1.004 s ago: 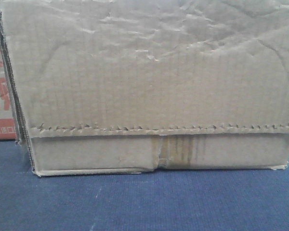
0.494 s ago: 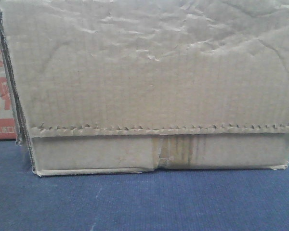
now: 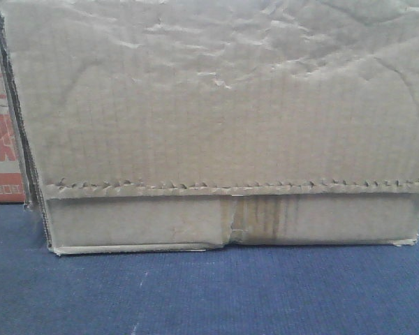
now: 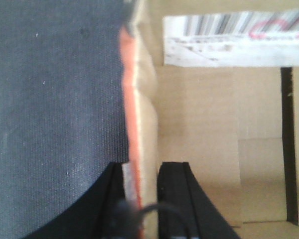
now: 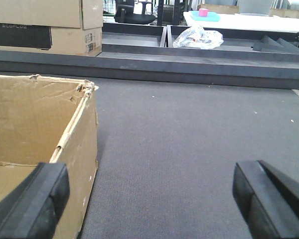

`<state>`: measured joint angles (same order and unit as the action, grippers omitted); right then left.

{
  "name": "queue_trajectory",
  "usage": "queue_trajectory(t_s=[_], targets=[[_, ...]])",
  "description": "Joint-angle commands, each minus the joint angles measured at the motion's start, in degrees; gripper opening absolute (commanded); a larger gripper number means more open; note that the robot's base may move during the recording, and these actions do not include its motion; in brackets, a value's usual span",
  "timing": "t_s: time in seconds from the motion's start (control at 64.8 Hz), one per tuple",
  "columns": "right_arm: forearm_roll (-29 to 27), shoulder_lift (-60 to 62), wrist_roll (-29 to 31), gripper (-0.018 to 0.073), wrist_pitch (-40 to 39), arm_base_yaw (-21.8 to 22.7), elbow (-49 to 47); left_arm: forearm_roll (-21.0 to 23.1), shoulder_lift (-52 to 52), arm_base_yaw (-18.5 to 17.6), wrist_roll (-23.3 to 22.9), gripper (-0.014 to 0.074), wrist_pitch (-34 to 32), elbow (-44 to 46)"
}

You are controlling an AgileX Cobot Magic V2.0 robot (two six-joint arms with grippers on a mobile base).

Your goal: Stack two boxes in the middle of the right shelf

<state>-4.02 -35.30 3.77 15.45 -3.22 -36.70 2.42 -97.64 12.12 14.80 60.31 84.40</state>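
A wide tan cardboard box [image 3: 216, 125] with a wrinkled face, serrated flap edge and stained centre seam fills the front view, standing on blue carpet [image 3: 209, 293]. In the left wrist view my left gripper [image 4: 147, 169] is shut on the upright wall [image 4: 139, 99] of an open box, whose outer face is orange-red; a barcode label [image 4: 234, 40] shows inside it. My right gripper [image 5: 149, 184] is open wide. Its left finger hangs over the corner of an open tan box [image 5: 35, 124]; its right finger is over bare carpet. The shelf is out of view.
A carton with red print [image 3: 3, 139] stands behind the tan box at the left. In the right wrist view, stacked cartons [image 5: 45, 25] sit far left on a low dark step [image 5: 189, 64], with a plastic bag [image 5: 197, 37] and a white table [image 5: 249, 20] behind.
The red print on the carton at the left edge has shifted a little. The tan box in front stays where it was.
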Motion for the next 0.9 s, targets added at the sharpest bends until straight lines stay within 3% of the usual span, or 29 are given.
queue_trajectory(t_s=[0.0, 0.247, 0.479, 0.618, 0.741, 0.803, 0.88], targets=[[0.4, -0.1, -0.1, 0.0558, -0.5, -0.2, -0.4, -0.1, 0.7, 0.2, 0.2, -0.0111, -0.4, 0.4], [0.4, -0.1, -0.1, 0.0558, -0.5, -0.2, -0.4, -0.1, 5.1, 0.2, -2.0, -0.0111, 2.0, 5.7], [0.4, -0.1, -0.1, 0.0558, -0.1, -0.3, -0.4, 1.0, 11.4, 0.2, -7.5, -0.0111, 1.7, 16.1], [0.4, -0.1, -0.1, 0.0558, 0.3, -0.3, -0.4, 6.7, 14.1, 0.2, -7.5, -0.0111, 1.6, 23.5], [0.4, -0.1, -0.1, 0.0558, 0.3, -0.3, -0.4, 16.9, 15.3, -0.1, -7.5, -0.0111, 1.8, 28.2], [0.4, -0.1, -0.1, 0.0558, 0.3, -0.3, -0.4, 20.2, 15.9, -1.5, -7.5, -0.0111, 1.8, 29.3], [0.4, -0.1, -0.1, 0.0558, 0.3, -0.3, -0.4, 21.1, 15.9, -5.5, -7.5, -0.0111, 1.8, 29.5]])
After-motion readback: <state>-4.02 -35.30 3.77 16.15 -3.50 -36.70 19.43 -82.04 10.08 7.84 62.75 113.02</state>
